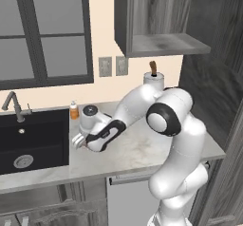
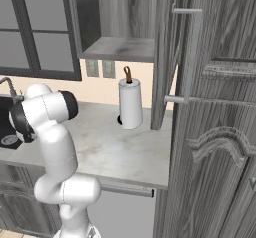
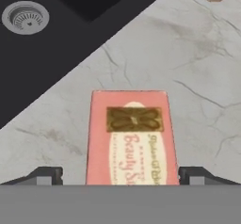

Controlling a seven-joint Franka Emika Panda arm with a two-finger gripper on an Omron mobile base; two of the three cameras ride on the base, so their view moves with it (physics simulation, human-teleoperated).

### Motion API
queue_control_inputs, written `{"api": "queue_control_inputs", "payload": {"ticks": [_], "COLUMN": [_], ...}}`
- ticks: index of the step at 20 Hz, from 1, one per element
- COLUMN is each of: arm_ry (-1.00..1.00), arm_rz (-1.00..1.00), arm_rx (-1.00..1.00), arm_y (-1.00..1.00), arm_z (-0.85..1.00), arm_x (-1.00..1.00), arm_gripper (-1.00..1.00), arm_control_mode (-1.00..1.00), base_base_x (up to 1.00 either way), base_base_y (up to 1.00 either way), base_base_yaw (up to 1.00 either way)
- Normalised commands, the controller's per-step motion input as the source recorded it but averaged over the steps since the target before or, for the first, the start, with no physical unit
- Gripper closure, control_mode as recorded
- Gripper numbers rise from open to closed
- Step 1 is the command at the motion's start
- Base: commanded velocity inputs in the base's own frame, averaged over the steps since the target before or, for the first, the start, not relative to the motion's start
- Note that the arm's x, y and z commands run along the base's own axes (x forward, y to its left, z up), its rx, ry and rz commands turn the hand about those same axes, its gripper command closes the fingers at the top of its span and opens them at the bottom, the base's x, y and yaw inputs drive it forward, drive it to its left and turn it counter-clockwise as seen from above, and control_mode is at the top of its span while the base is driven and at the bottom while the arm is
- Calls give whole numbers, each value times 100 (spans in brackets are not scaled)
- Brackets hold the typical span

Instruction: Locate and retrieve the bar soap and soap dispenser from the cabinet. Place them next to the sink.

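Gripper (image 3: 120, 176) standing wide astride the soap (image 3: 132, 138), which is lying on the counter (image 3: 188, 72) beside the sink (image 3: 56, 44); lifting crookedly risks dragging it.

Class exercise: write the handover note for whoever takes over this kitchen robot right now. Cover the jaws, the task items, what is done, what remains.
Gripper: jaws spread apart either side of the bar soap, which lies flat on the counter beside the sink.
Soap dispenser: upright on the counter at the sink's back corner.
Cabinet: open, shelf bare.
Done: both items sit by the sink.
Left: lift the arm clear.
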Motion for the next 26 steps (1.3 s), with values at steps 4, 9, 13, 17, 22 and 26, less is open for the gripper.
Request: {"api": "queue_control_inputs", "payload": {"ticks": [4, 9, 13, 17, 22, 26], "arm_ry": [12, 5, -1, -7, -4, 0], "arm_rz": [0, 2, 2, 0, 0, -4], "arm_rx": [3, 2, -6, -4, -1, 1], "arm_y": [-4, -23, -20, -27, -42, -59], "arm_z": [75, 72, 37, 8, 26, 40], "arm_x": [0, 0, -10, -35, -28, -14], "arm_gripper": [-100, -100, -100, -100, -100, -100], "arm_control_mode": [-100, -100, -100, -100, -100, -100], "base_base_x": [0, 0, 0, 0, 0, 0], "base_base_y": [0, 0, 0, 0, 0, 0], "base_base_yaw": [0, 0, 0, 0, 0, 0]}}
